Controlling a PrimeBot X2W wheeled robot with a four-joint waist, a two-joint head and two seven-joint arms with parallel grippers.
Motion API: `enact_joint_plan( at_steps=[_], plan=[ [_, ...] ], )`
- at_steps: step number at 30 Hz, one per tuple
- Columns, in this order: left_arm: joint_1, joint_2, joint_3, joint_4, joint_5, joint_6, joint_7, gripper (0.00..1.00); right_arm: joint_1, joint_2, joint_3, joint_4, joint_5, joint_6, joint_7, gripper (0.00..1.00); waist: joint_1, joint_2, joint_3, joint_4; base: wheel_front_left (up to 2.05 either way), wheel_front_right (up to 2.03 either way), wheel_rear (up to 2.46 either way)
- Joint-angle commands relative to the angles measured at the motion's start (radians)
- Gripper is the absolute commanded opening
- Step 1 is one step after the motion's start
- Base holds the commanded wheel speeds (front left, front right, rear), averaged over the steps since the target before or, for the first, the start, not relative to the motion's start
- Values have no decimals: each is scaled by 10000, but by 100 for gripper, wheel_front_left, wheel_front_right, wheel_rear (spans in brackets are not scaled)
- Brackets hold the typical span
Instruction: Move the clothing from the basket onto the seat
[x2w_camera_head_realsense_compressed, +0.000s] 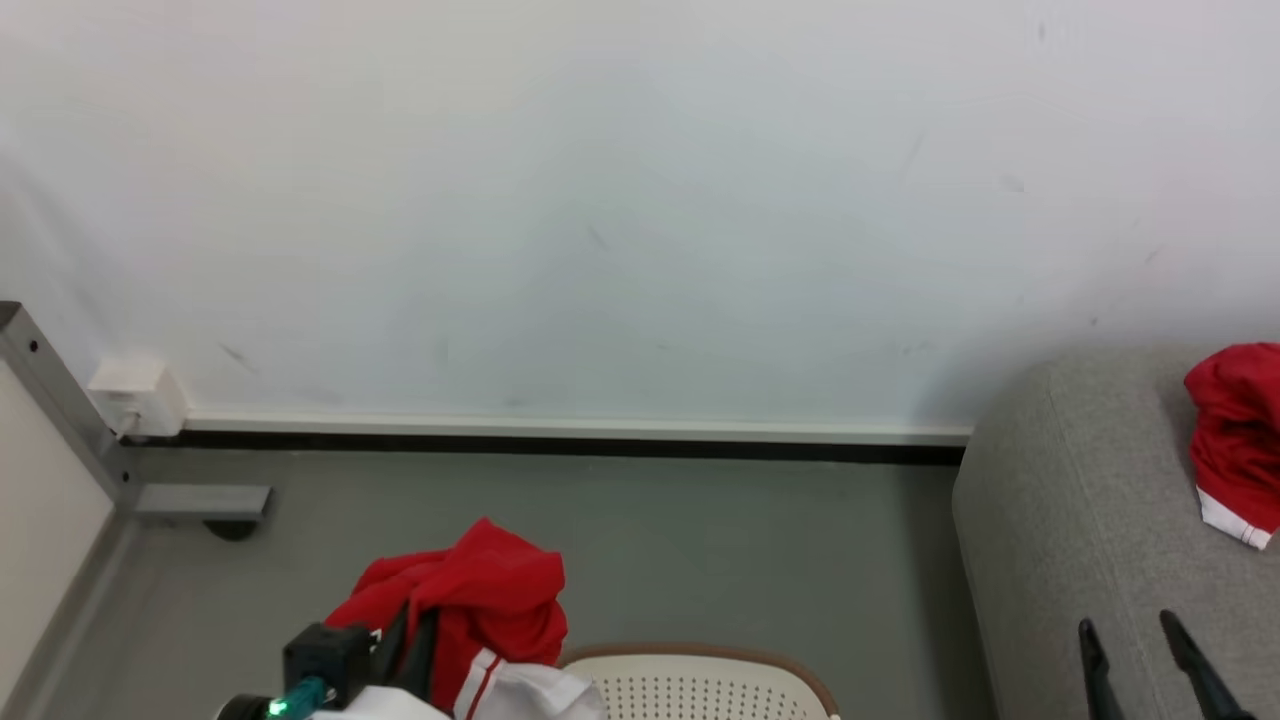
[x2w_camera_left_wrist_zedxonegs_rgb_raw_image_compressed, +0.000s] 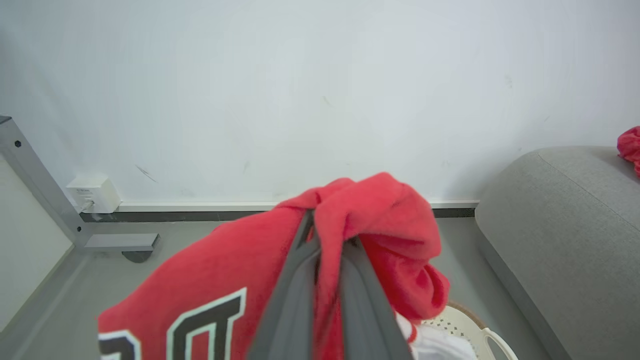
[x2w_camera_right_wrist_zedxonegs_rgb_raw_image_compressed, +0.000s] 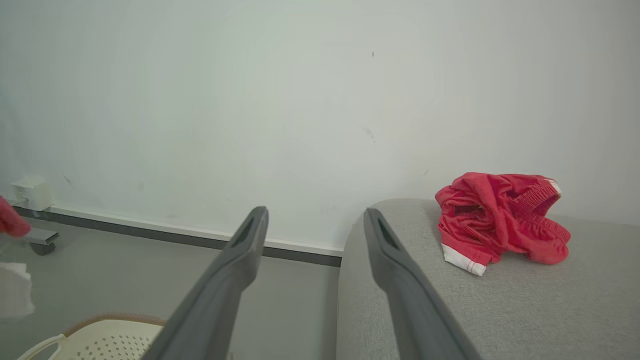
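Grey floor (x2w_camera_head_realsense_compressed: 700, 540) lay below. Left fingers (x2w_camera_left_wrist_zedxonegs_rgb_raw_image_compressed: 292, 300) gripped the jersey (x2w_camera_left_wrist_zedxonegs_rgb_raw_image_compressed: 215, 280); the sofa (x2w_camera_head_realsense_compressed: 1080, 520) lay to their right. Right fingers (x2w_camera_right_wrist_zedxonegs_rgb_raw_image_compressed: 400, 280) stood wide, empty.

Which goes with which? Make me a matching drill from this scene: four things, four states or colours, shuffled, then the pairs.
Things:
1. left claw
2. right claw
3. red shorts
4. basket

States:
A. cream with a brown rim
B. open, holding nothing
C. lying on the sofa
D. shut on the numbered jersey

Pairs: 1-D, 2-B, 3-C, 4-A.
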Motion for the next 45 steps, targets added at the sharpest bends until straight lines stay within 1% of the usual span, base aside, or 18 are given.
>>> enact_joint_plan(
  at_steps=[1,7,14,18,21,24,30,36,37,38,41,45],
  plan=[
    [250,192,126,-261,102,59,-3,0,207,-46,144,78,144,-22,3,100,3,-1,-316,129,0,0,0],
    [581,496,250,-825,54,136,46,0,357,-73,435,207,219,-22,4,100,3,-1,-545,228,0,0,0],
    [779,607,189,-1366,11,255,248,0,425,-136,622,178,265,-22,4,100,3,-1,-546,250,0,0,0],
    [804,611,114,-1729,-83,154,343,0,250,-316,1003,-72,366,-22,4,100,3,-1,-511,215,0,0,0],
    [715,651,-13,-2009,-56,75,511,0,-3,-654,1596,-385,524,-24,4,100,3,-1,-496,174,0,0,0],
    [548,605,-196,-2353,-14,-14,704,0,-285,-1044,2412,-726,704,-22,4,100,3,-1,-453,111,0,0,0],
    [229,455,-882,-2868,225,-360,1242,0,-1325,-1833,4636,-1153,1019,-24,7,100,3,-1,-366,-46,0,0,0],
    [-297,36,-1799,-2940,471,-843,1647,0,-2490,-2393,6647,-1479,1498,-22,300,100,3,-1,-289,-81,0,0,0],
    [-297,36,-1799,-2940,471,-843,1647,0,-2490,-2393,6647,-1479,1498,-22,300,100,3,-1,-289,-81,0,0,0],
    [-402,-59,-1954,-2902,503,-917,1692,0,-2631,-2457,6937,-1531,1561,-22,371,100,3,-1,-275,-75,0,0,0],
    [-721,-359,-2367,-2781,643,-1154,1749,0,-3034,-2604,7560,-1594,1792,-22,545,100,3,-1,-243,-66,0,0,0],
    [-1093,-665,-3000,-2672,885,-1517,1912,0,-3385,-2740,8014,-1416,1966,-22,654,100,3,-1,-208,-79,0,0,0]
  ],
)
